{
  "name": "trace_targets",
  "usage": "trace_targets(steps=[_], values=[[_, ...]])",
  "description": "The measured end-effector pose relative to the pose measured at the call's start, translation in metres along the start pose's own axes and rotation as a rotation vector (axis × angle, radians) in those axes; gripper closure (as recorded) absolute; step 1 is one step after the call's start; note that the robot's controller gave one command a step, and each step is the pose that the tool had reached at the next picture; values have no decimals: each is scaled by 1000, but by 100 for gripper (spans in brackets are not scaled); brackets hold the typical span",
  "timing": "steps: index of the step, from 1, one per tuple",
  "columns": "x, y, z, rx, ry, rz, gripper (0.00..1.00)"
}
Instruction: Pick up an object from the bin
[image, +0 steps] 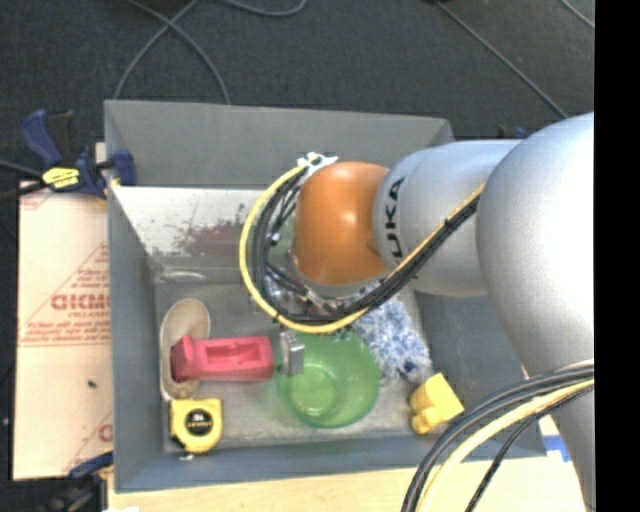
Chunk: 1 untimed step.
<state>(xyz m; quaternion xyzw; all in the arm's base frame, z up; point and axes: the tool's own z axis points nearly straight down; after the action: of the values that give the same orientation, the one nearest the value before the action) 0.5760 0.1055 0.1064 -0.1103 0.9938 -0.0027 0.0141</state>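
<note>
My gripper reaches down into the middle of the bin, one metal fingertip showing at the left rim of a green translucent cup. A pink rectangular block lies just left of that fingertip, close to or touching it. The gripper's upper part is hidden under the orange wrist cover. A blue-and-white crumpled piece lies to the right of the cup, partly under the arm.
A yellow tape measure lies in the front left corner. Behind the pink block sits a beige oval scoop. A yellow block rests at the front right. The arm covers the bin's back right.
</note>
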Motion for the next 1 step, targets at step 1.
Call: trace_targets(steps=[1], values=[[34,22,-18,-1,8,-22,0]])
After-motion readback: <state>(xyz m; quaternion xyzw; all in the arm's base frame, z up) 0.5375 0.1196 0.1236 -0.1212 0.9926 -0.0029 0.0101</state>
